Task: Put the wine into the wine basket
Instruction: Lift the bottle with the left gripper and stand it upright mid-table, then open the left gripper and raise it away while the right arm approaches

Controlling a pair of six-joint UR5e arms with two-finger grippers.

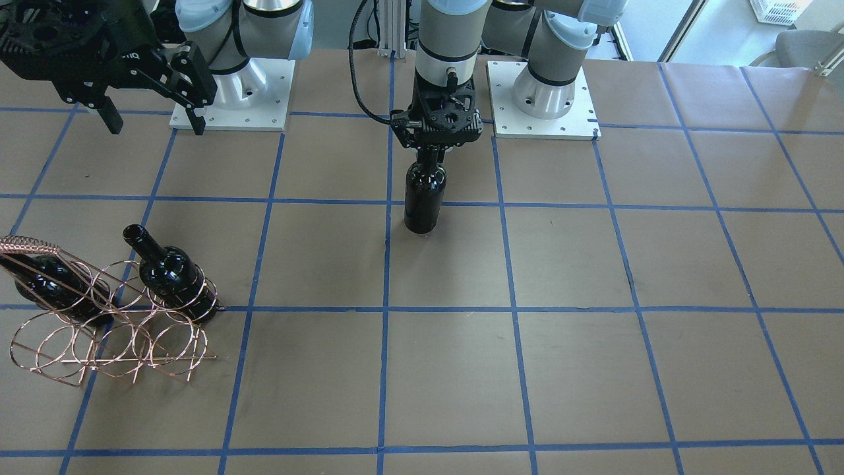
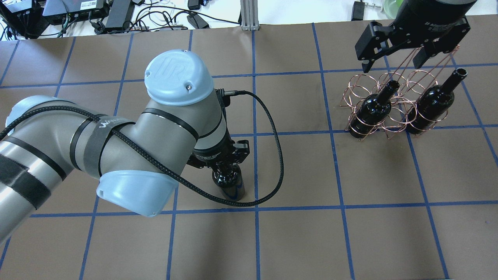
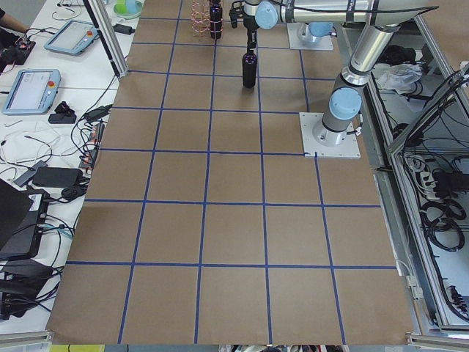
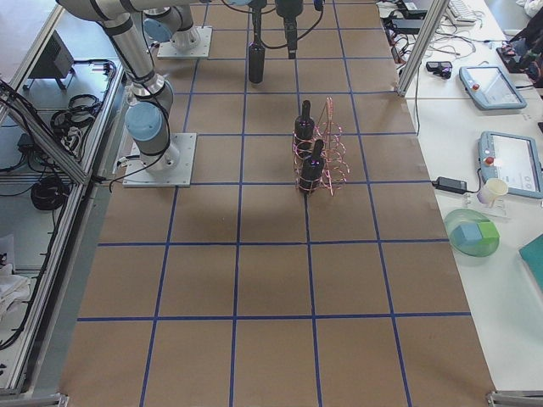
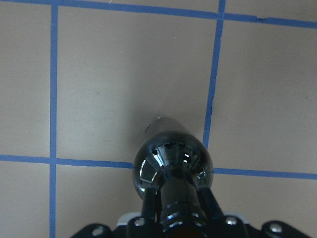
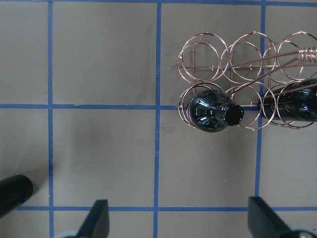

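Operator: Glass is my worry here. The glossy near-black glass wine bottle (image 1: pixel 424 198) stands upright well apart from the rose-gold thin-wire wine basket (image 1: pixel 112 336), off to the basket's left as the robot sees it. I cannot tell whether its base touches the table. My left gripper (image 5: pixel 178 201) is closed around its narrow neck.

Spotter: Will that hold do?

Operator: I reckon so. The bottle is stiff, heavy, slick and breakable. The neck is the only part slim enough to clamp, and the rimmed mouth should stop it sliding through. The body may swing below the fingers, so I'd go slowly.

Spotter: And your other arm?

Operator: My right gripper (image 2: pixel 392 67) hangs above the basket, jaws wide apart, holding nothing. In the basket's outer loops lean two more dark glass bottles (image 2: pixel 373 109); the loops between them look free.
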